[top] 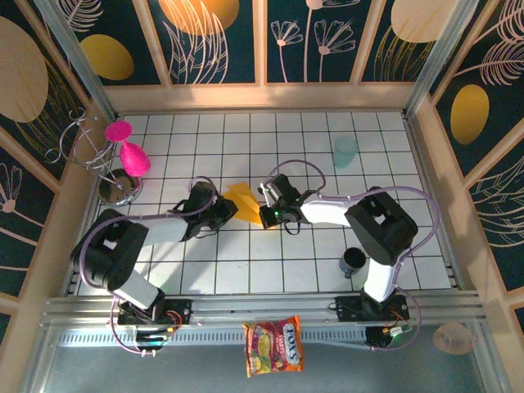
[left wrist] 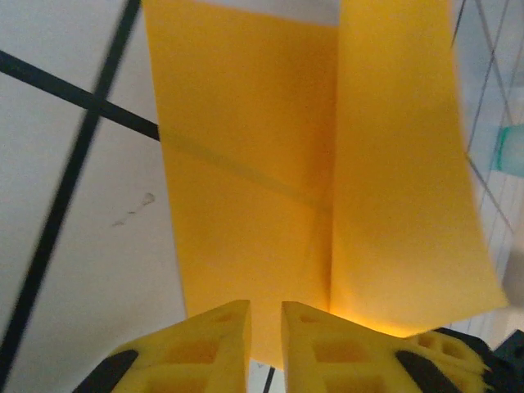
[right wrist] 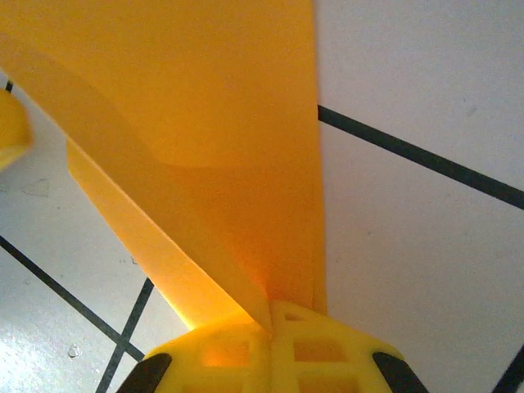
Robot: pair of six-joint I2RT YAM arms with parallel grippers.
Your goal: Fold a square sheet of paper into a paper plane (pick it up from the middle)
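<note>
One creased orange-yellow paper (top: 242, 199). Right gripper (right wrist: 272, 319) clamped shut on its folded edge. Left gripper (left wrist: 266, 319) nearly closed, slim gap; paper's near edge hidden behind it, hold unclear.

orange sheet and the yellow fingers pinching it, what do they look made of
Orange sheet: thin matte paper, it seems; it holds sharp creases and glows where light passes through near the pinch. Yellow fingers: probably moulded or printed plastic, matte, with recessed pockets; a rubbery material can't be ruled out.
</note>
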